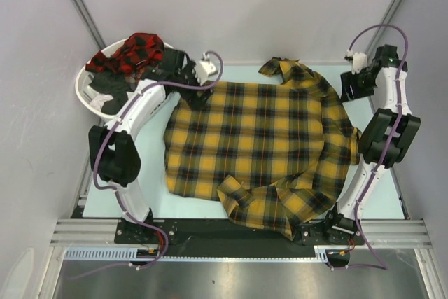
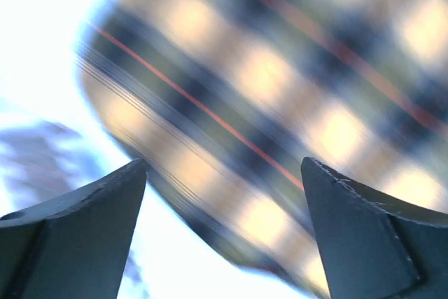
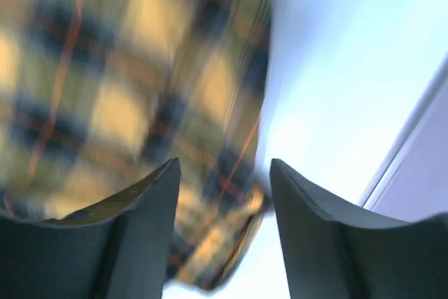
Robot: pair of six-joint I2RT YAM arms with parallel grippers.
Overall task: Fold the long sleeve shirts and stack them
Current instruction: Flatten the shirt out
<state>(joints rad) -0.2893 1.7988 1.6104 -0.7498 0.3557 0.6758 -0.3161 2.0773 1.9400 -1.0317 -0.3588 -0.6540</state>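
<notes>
A mustard-yellow long sleeve shirt [image 1: 259, 138] with black checks lies spread flat on the pale table [image 1: 150, 194], collar at the right side and one sleeve bunched toward the near edge. My left gripper [image 1: 194, 93] hovers over the shirt's far-left corner. In the left wrist view this gripper [image 2: 224, 166] is open wide, with the blurred shirt edge [image 2: 280, 82] beneath it and nothing gripped. My right gripper [image 1: 350, 83] sits at the shirt's far-right edge. The right wrist view shows it [image 3: 224, 166] open above the cloth's corner [image 3: 105, 82]. A red-and-black plaid shirt [image 1: 136, 50] lies in a basket.
A white round basket [image 1: 80, 89] stands at the far left corner, holding the red plaid shirt and some dark cloth. Grey walls close in on both sides and at the back. A metal rail [image 1: 238, 232] runs along the near edge by the arm bases.
</notes>
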